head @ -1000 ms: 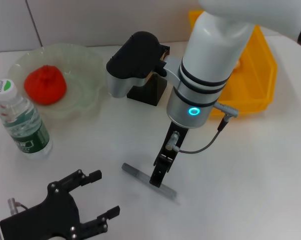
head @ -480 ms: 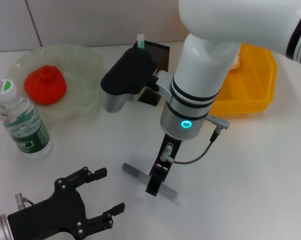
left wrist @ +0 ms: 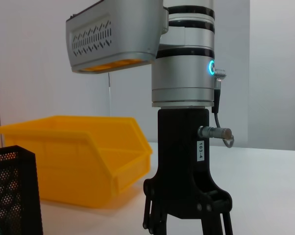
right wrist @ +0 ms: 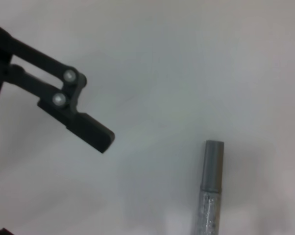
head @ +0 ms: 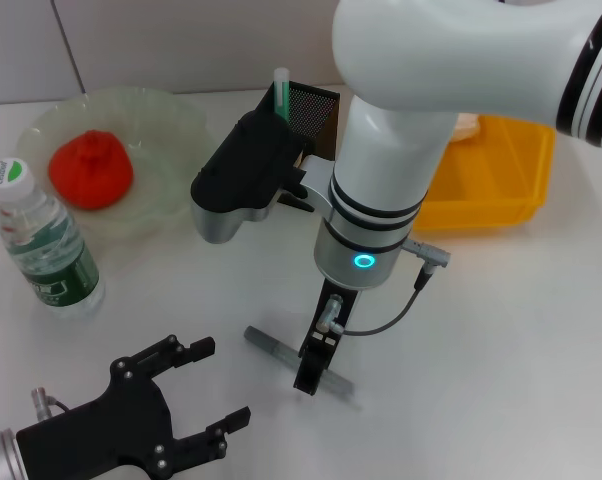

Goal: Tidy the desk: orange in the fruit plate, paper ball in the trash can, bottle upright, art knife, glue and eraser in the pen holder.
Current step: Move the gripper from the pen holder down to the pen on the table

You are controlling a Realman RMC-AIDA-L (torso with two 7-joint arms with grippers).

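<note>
Right gripper (head: 308, 383) poised over slim grey metal art knife (head: 299, 363), fingers spread open; centre on handle, then close.

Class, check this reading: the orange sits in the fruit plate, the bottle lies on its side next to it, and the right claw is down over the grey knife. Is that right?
One detail is wrong. The bottle is not on its side: the head view shows it upright, cap on top, beside the fruit plate. The orange is in the plate, and the right claw is down over the knife.
</note>
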